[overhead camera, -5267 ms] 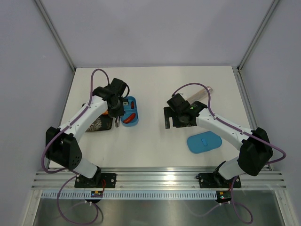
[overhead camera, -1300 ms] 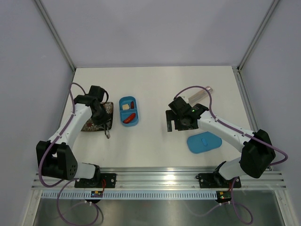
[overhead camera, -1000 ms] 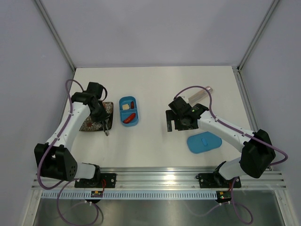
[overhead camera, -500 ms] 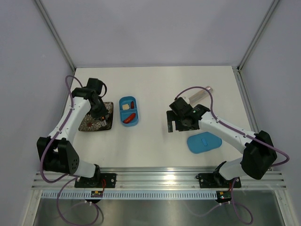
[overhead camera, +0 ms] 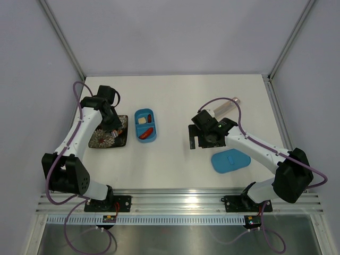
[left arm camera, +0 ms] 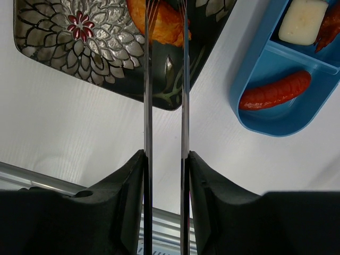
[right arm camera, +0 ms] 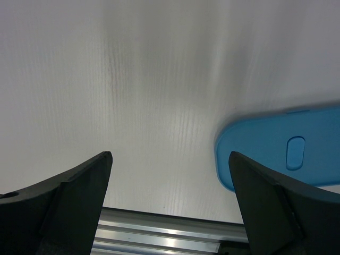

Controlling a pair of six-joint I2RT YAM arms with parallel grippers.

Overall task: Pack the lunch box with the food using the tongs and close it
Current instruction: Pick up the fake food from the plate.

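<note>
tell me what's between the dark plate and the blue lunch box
Only a strip of bare white table lies between the plate and the lunch box, clearest in the left wrist view.

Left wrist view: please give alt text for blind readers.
The left gripper holds long silver metal tongs, tips over an orange food piece on a dark patterned plate. At right, a blue plastic lunch box holds a red sausage and a cream piece.

Even, diffuse overhead light renders the white tabletop (overhead camera: pixel 175 159) bright, with only faint, soft shadows beneath the right arm (overhead camera: pixel 249 144). In the wrist views the right tool's fingers (right arm camera: pixel 69 196) are dark and blurred, and the tongs (left arm camera: pixel 148 79) carry streaky reflections.
</note>
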